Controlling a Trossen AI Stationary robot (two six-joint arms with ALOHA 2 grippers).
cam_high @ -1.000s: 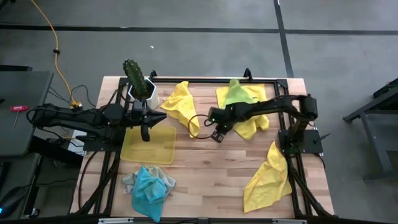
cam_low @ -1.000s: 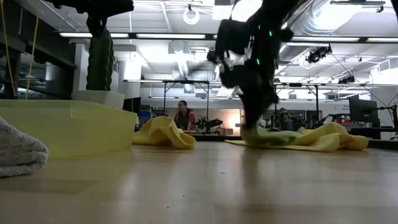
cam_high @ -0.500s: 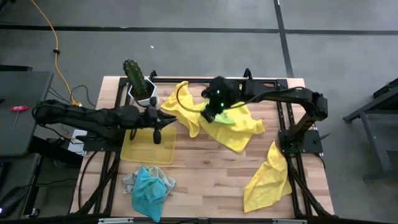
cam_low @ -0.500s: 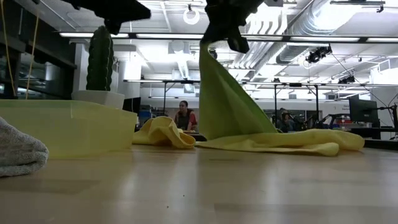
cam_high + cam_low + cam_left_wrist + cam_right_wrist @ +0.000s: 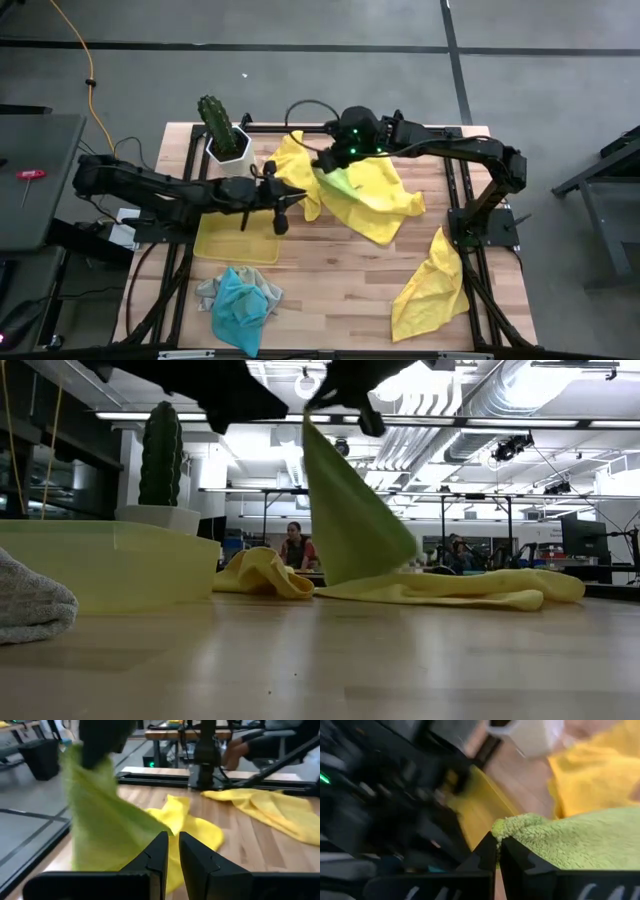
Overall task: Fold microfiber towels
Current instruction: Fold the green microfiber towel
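A lime green microfiber towel (image 5: 341,183) hangs from my right gripper (image 5: 323,164), which is shut on it above the table's far middle. It also shows in the low view (image 5: 352,510) and the left wrist view (image 5: 105,830). A yellow towel (image 5: 388,200) lies spread under it, and another yellow towel (image 5: 290,160) lies bunched to its left. My left gripper (image 5: 298,196) is shut, holds nothing, and points at the hanging green towel from the table's left, a little short of it. My right gripper pinches a bunched corner of the green towel (image 5: 509,827) between its two fingers. The fingers slant down toward the table's left. The towel hangs below them as a slack sheet, and its lower end (image 5: 372,572) reaches down to the yellow towel on the table.
A translucent yellow tray (image 5: 236,243) sits under my left arm. A potted cactus (image 5: 216,122) stands at the far left. A turquoise towel (image 5: 243,303) lies on a grey one (image 5: 208,292) at the near left, and a yellow towel (image 5: 432,290) drapes at the near right.
My right gripper has risen from the yellow towel and gone toward the table's far left, drawing the green towel up by one corner into a hanging sheet. My left gripper has gone toward the table's right, nearer the hanging towel.
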